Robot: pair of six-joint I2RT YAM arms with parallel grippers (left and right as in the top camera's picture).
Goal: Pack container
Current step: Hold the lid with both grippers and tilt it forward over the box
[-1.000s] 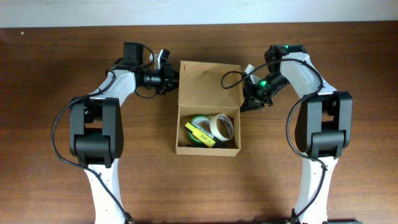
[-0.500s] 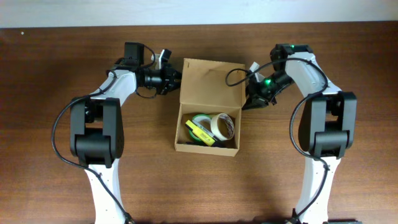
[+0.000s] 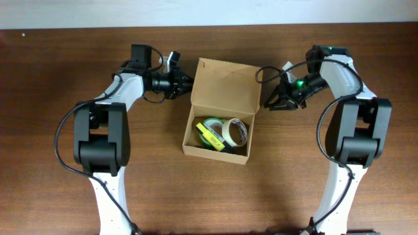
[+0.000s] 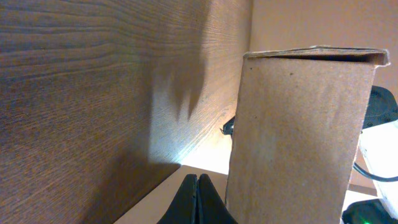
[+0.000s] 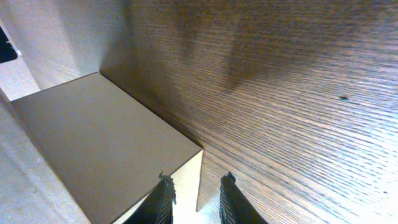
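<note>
**Layout.** The small rectangular tan cardboard container [image 3: 217, 151] sits mid-desk, slightly skewed, on the brown wooden desk [image 3: 209, 196] between the two arms. Its hinged flap lid [image 3: 225, 85] is open at the far side. Inside, packed close together, are a green tape roll [image 3: 209, 125], a cream tape roll [image 3: 234, 132] and a flat yellow item [image 3: 209, 139].

**Grippers.** Left gripper [image 4: 196, 190]: jaws together, holding nothing, tips just beside the lid's left edge. Whether they touch the cardboard is not clear from these views. Right gripper [image 5: 196, 183]: jaws slightly apart with nothing clamped, near the container's right rear corner.

**Step in hand (judged).** The contents appear to be loaded, so the lid is to be folded down over them.

**Procedure.**
1. Place both grippers behind the lid, one near each side edge.
2. Push forward evenly. Uneven pressure is likely to turn the light container further askew.
3. Keep the push low and slow so the base does not slide toward the near edge.
4. Check that no roll stands proud of the rim before pressing the lid flat.
</note>
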